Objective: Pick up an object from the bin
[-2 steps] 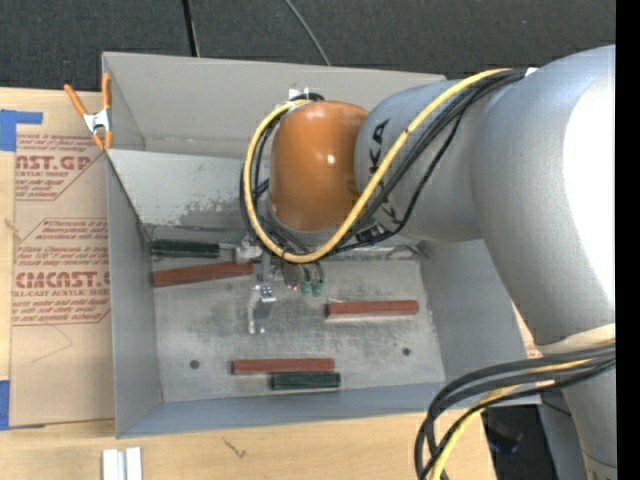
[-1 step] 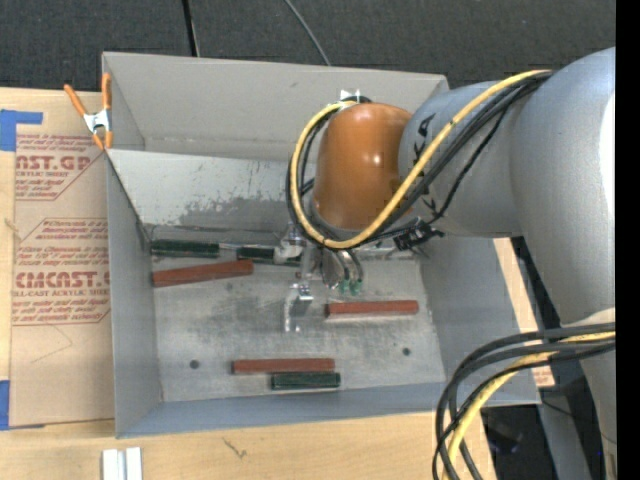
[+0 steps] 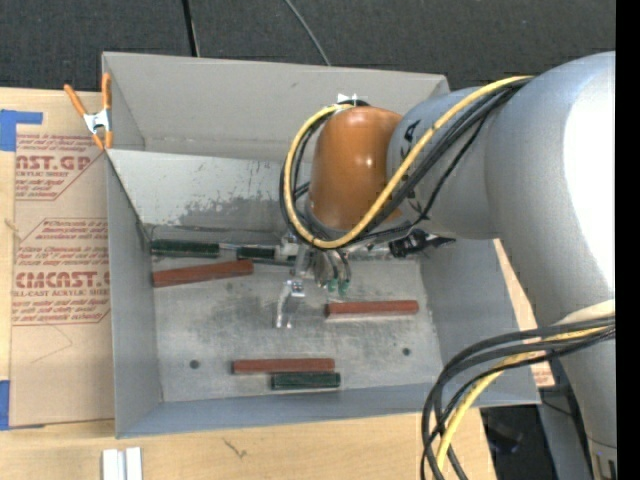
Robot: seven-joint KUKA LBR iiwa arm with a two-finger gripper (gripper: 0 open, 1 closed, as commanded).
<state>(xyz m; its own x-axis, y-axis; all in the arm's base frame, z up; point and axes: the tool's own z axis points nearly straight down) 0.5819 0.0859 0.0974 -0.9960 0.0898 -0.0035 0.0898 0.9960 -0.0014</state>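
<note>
Red-brown stick [image 3: 371, 309], flat and narrow, lies lengthwise on the floor of the grey bin [image 3: 130, 318], right of centre as the camera sees it. It is the nearest thing to the claw [image 3: 289, 304]. The claw hangs at the middle of the bin over a scuffed patch of floor, with that stick's left end just beside it. The two look apart, though from this angle I cannot be sure. Whether the claw is open or closed I cannot tell, and I can make out nothing in its hold. Above it sits the arm's orange cover [image 3: 350, 168], looped with yellow and black cables [image 3: 296, 183].

Toward the back left, a dark green stick [image 3: 185, 249] lies along the foot of the rear wall. A longer brown stick [image 3: 202, 273] lies just in front of it, slightly tilted. A short green piece [image 3: 256, 253] lies between these two and the claw. Near the front wall, another brown stick [image 3: 283, 366] and another green stick [image 3: 305, 380] lie side by side, touching or nearly so, well apart from the claw.
</note>
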